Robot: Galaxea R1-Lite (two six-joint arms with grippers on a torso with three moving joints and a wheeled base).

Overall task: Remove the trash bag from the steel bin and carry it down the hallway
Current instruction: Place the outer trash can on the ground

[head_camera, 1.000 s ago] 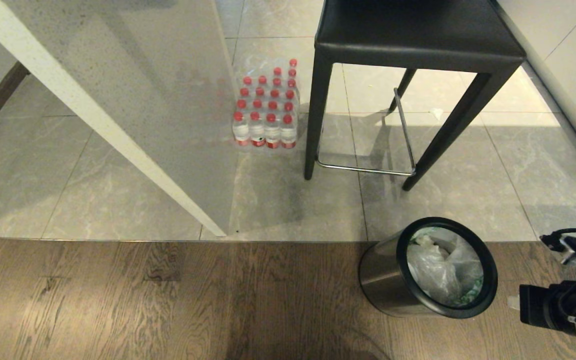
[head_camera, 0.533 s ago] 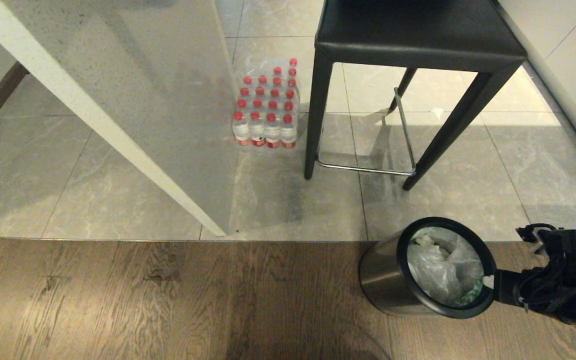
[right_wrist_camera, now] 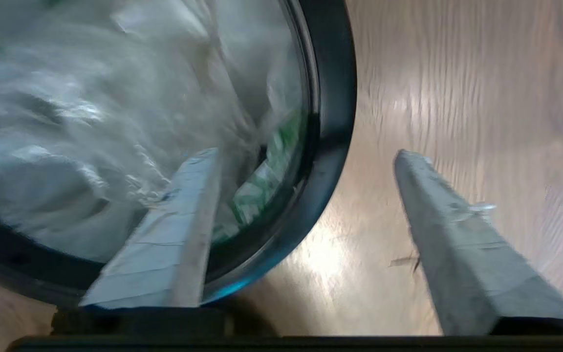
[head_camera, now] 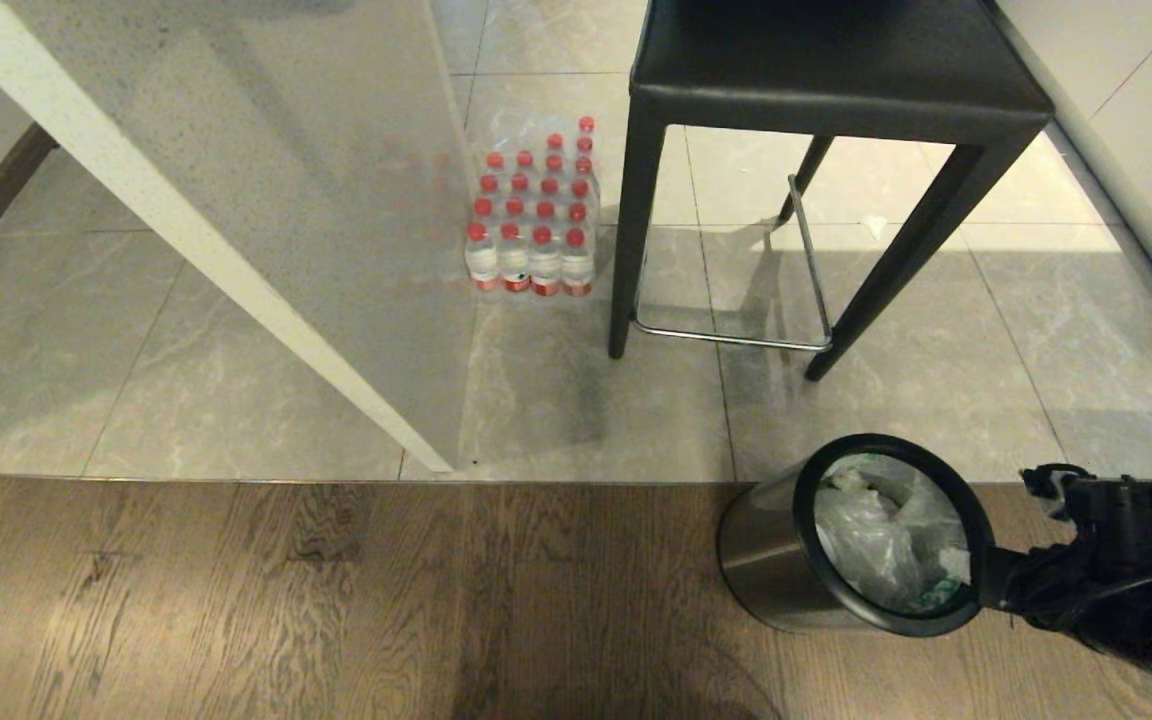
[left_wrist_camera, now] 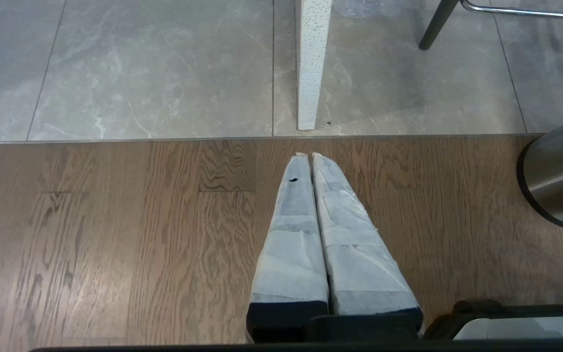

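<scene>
Right gripper (right_wrist_camera: 306, 152) jaws spread: one finger over trash bag (right_wrist_camera: 91, 107), other outside steel bin (right_wrist_camera: 333, 122) rim, 3 o'clock side.

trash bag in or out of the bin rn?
In. The trash bag sits crumpled inside the steel bin; the right gripper is open, straddling the rim.

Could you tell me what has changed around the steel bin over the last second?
The right claw swung in from the right to the steel bin's rim and opened; its fingers now straddle the rim, one over the trash bag. Nothing is gripped yet. Bin, bag, stool and the shut left claw stayed put.
</scene>
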